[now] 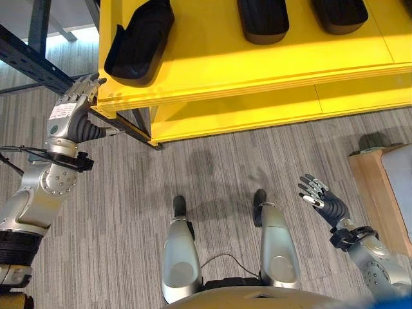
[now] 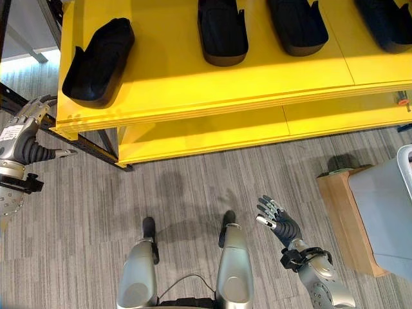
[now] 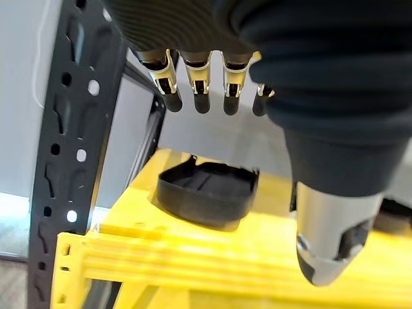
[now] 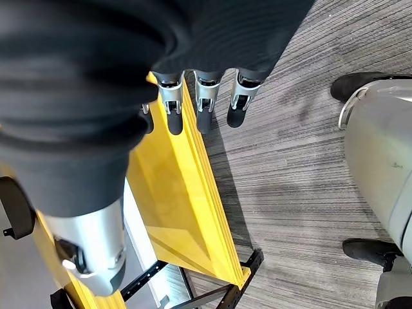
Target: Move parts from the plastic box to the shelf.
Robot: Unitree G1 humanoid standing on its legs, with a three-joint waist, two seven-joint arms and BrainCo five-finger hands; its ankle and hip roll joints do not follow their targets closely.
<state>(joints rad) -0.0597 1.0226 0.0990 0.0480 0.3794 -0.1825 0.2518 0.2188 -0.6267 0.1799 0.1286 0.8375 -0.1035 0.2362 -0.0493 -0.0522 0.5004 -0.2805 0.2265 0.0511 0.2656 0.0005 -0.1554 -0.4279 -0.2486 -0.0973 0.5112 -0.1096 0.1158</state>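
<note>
The yellow shelf point(image 1: 257, 64) carries several black moulded parts; the leftmost black part point(image 1: 138, 42) lies near the shelf's left corner, with others point(image 2: 222, 29) further right. My left hand point(image 1: 72, 112) is raised just left of that corner, open and holding nothing; its wrist view shows straight fingers point(image 3: 193, 77) above the same black part point(image 3: 206, 193). My right hand point(image 1: 325, 199) hangs low over the floor at the right, open and empty, its fingers point(image 4: 203, 103) straight. The grey plastic box point(image 2: 386, 212) stands at the far right.
The box rests on a wooden stand point(image 2: 344, 215) beside my right hand. A dark steel rack frame point(image 1: 32, 61) runs behind my left hand, and its perforated upright point(image 3: 71, 129) stands close to the shelf corner. Grey carpet point(image 1: 212, 167) stretches between shelf and stand.
</note>
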